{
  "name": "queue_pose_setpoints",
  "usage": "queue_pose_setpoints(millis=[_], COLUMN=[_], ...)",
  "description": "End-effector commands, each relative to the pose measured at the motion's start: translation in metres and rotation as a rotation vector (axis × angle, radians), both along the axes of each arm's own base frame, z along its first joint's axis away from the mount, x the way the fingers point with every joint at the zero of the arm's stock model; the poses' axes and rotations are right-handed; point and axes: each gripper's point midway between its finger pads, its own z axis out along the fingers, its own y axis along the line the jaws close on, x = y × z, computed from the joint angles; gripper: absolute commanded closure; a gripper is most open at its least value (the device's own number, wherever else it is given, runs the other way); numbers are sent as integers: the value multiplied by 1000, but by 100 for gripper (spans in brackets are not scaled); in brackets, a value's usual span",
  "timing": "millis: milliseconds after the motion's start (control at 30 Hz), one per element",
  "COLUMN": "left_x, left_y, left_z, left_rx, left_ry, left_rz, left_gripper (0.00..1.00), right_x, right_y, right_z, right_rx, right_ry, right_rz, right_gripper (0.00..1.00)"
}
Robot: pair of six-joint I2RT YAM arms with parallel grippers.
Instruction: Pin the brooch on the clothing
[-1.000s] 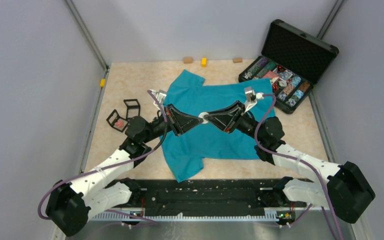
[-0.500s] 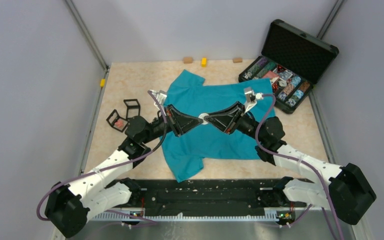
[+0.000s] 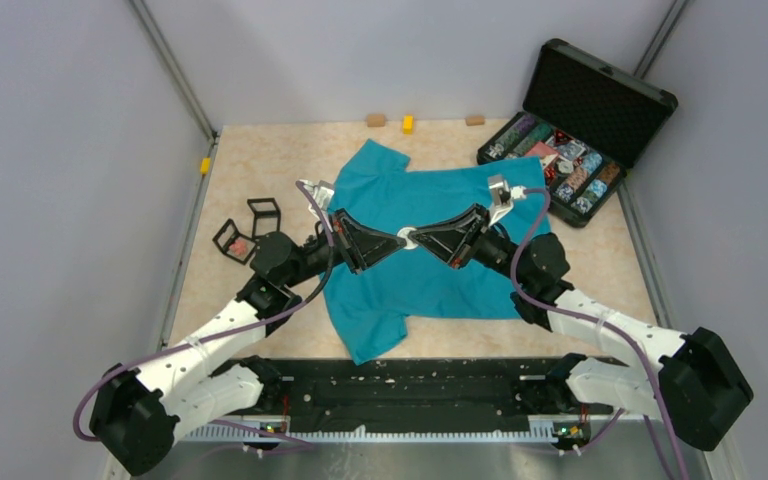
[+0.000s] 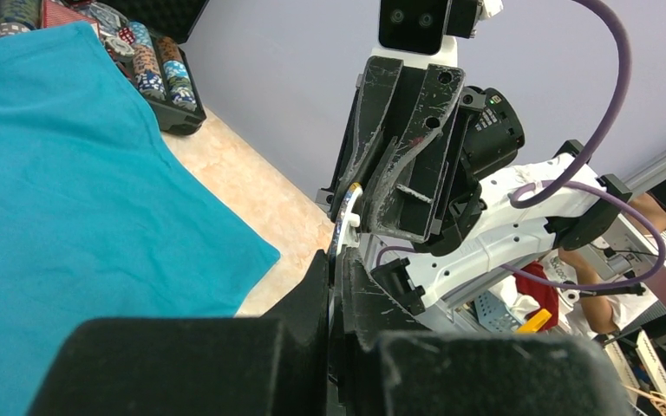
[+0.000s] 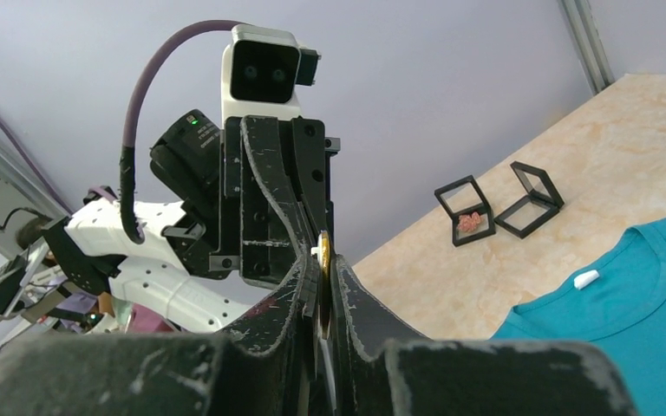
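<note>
The clothing, a teal T-shirt [image 3: 420, 285], lies flat mid-table; its collar with a white label [image 5: 586, 278] shows in the right wrist view. My left gripper [image 3: 398, 238] and right gripper [image 3: 418, 236] meet tip to tip above the shirt. Both are shut on the brooch, a thin round disc [image 3: 407, 236] with a gold edge [image 5: 323, 247] and a small white piece [image 4: 351, 217]. A small pink-red ornament lies apart from both grippers in an open black frame box [image 3: 232, 240] at the table's left.
A second black frame box [image 3: 263, 215] stands beside the first. An open black case [image 3: 560, 165] of multicoloured trinkets sits at the back right. Small wooden and yellow blocks [image 3: 407, 123] line the back wall. Grey walls enclose the table.
</note>
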Motion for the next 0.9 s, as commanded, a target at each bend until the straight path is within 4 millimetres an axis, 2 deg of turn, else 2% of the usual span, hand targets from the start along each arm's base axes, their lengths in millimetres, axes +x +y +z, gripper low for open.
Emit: queue_pose_setpoints(millis=[0, 167, 333, 533, 700, 800, 867], left_x=[5, -4, -6, -3, 11, 20, 26], left_y=[6, 1, -2, -4, -3, 0, 3], left_z=[28, 34, 34, 31, 20, 10, 5], left_rx=[-45, -61, -47, -33, 9, 37, 45], left_ry=[-71, -93, -106, -95, -44, -14, 3], left_rz=[44, -18, -41, -38, 28, 82, 120], left_gripper=[100, 100, 100, 100, 100, 100, 100], right_x=[-9, 6, 17, 16, 13, 12, 11], right_y=[1, 2, -1, -2, -7, -12, -16], right_z=[1, -25, -50, -46, -33, -24, -19], right_rx=[-19, -122, -218, -218, -191, -180, -179], right_ry=[-55, -37, -26, -37, -56, -68, -78], right_rz=[17, -56, -121, -126, -140, -159, -177], right_gripper=[93, 100, 100, 100, 88, 76, 63])
